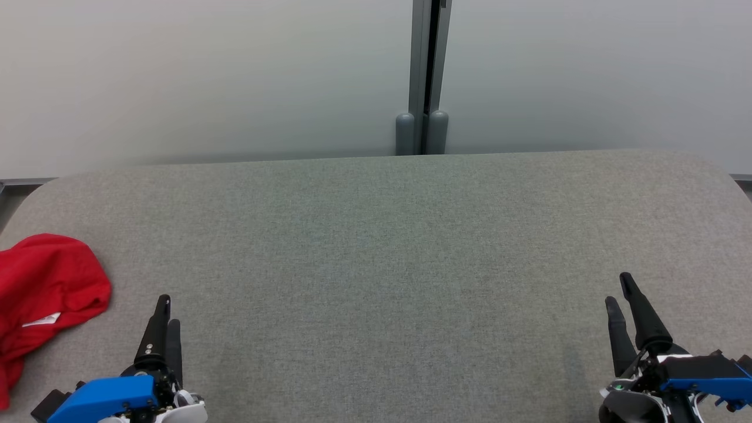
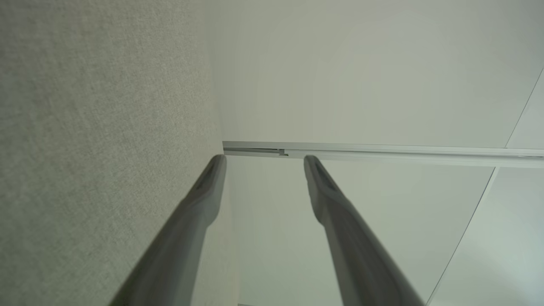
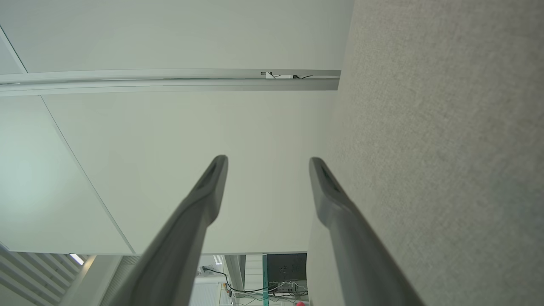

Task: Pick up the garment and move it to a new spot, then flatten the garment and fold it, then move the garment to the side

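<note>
The red garment [image 1: 47,288] lies in a soft heap at 9 o'clock on the grey table [image 1: 376,247]. It sits right at the left rim, and part of it runs off the side of the head view. A small white tag [image 1: 42,320] shows low down on the heap.

The left gripper [image 1: 169,310] is at 7 o'clock, over the near side of the table, and it points to 12 o'clock. The garment is near it, at its 10 o'clock, but the 2 do not touch. In the head view its 2 dark fingers line up one behind the other, so the gap is hard to see. In the left wrist view the fingers [image 2: 199,199] stand wide apart, with the pale wall [image 2: 361,76] showing in the gap. The table fills the 9 o'clock side of that view.

At 12 o'clock in the head view, a grey post [image 1: 424,70] stands up behind the far rim of the table.

The right gripper [image 1: 618,288] is at 5 o'clock, well apart from the garment, and it points to 11 o'clock. In the right wrist view its fingers [image 3: 340,212] are spread wide too, with wall in the gap and the table at 3 o'clock. At 6 o'clock in that view, a dark box [image 3: 285,267] and thin cables [image 3: 238,290] show far off.
</note>
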Tool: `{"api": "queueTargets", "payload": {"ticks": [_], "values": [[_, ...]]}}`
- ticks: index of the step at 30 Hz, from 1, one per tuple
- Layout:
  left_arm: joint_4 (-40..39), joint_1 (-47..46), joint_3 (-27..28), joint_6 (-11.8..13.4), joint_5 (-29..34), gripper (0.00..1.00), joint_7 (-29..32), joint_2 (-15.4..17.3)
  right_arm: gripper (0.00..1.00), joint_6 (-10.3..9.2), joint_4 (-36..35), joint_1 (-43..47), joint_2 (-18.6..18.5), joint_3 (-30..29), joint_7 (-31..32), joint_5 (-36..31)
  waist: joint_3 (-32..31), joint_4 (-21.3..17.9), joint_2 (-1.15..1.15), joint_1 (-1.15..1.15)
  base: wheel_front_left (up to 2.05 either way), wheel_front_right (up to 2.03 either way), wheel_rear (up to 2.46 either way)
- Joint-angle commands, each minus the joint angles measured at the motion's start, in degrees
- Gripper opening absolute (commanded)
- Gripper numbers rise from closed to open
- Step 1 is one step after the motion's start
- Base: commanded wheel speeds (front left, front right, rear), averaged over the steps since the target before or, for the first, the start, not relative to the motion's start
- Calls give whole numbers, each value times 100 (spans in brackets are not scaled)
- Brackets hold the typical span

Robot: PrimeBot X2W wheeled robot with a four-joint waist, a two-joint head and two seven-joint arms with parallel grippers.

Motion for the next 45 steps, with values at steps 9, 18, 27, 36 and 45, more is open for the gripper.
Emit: {"api": "queueTargets", "payload": {"ticks": [9,18,27,36,45], "values": [[-25,-217,-51,14,901,100,-267,27,100,11,-149,-106,-251,198,-312,-632,17,-12,0,0,0,0,0],[-79,-191,-237,212,2025,100,-495,30,100,13,-182,-113,-260,174,-539,-1681,31,-19,0,0,0,0,0],[-34,-196,-450,376,3067,100,-701,32,100,15,-138,-87,-263,201,-747,-2730,41,-15,0,0,0,0,0],[45,-184,-644,512,3986,100,-886,34,100,17,-85,-97,-272,252,-931,-3504,41,-23,0,0,0,0,0],[54,-185,-826,620,4763,100,-1058,35,100,19,-16,-129,-261,265,-1106,-4284,45,-27,0,0,0,0,0]]}}
